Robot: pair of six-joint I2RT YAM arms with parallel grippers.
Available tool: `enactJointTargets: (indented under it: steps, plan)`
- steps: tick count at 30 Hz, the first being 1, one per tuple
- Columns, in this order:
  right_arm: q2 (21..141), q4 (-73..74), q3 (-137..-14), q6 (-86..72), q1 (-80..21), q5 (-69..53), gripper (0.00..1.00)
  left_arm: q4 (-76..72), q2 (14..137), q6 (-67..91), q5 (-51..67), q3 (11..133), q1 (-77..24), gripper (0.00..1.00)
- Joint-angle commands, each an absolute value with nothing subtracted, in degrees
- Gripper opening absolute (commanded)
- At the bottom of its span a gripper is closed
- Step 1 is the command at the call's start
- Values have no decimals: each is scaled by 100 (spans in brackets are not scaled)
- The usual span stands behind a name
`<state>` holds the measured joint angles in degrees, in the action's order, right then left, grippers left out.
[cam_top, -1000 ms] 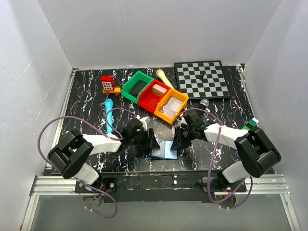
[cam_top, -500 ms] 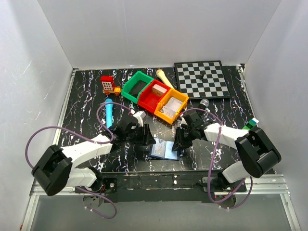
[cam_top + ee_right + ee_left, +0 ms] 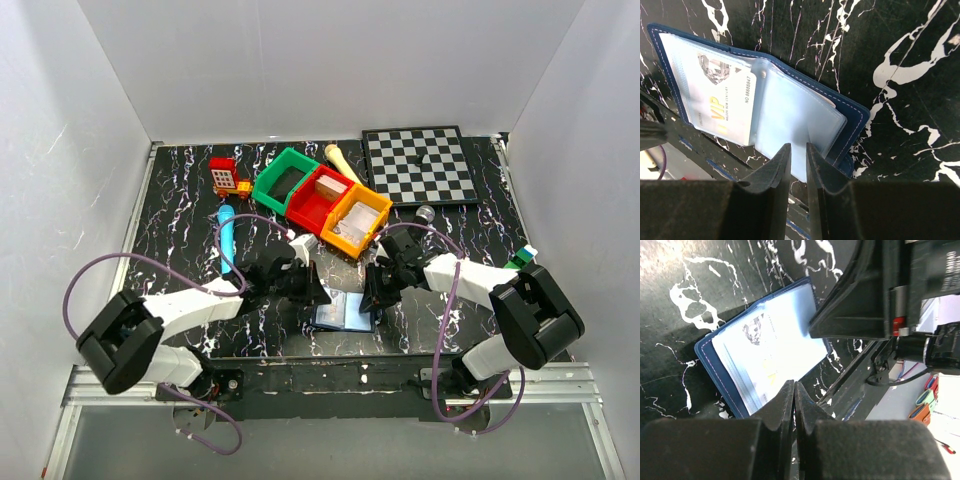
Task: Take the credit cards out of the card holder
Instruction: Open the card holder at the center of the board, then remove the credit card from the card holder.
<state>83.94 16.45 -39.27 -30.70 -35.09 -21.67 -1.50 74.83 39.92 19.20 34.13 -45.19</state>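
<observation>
Clear plastic sleeves fan from the open card holder [image 3: 765,107], lying flat just past the right gripper [image 3: 798,152] — its jaws narrowly apart over a sleeve edge, hold uncertain. The left gripper [image 3: 794,390] is closed, empty. Likely light, floppy, slick — pinch the card [image 3: 727,117] edge.

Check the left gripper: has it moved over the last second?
Yes. The left gripper went back toward the orange plastic bin, then returned near the open navy-blue card holder. Now shut.

Left pincer [image 3: 318,295] closed, empty; right pincer [image 3: 368,300] narrowly parted, lowered.
</observation>
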Motion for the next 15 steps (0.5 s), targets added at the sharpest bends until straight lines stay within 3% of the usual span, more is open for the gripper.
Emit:
enactJointTargets:
  steps: [1,15]
  plan:
    - [8376,1863,-4201,-2883,-3568,-1969,26,-650,7813,4078,2241,3366,-4544,0]
    - [8297,1995,-4315,-2795,-3604,-1863,26,-826,8384,4087,2048,3155,-4544,0]
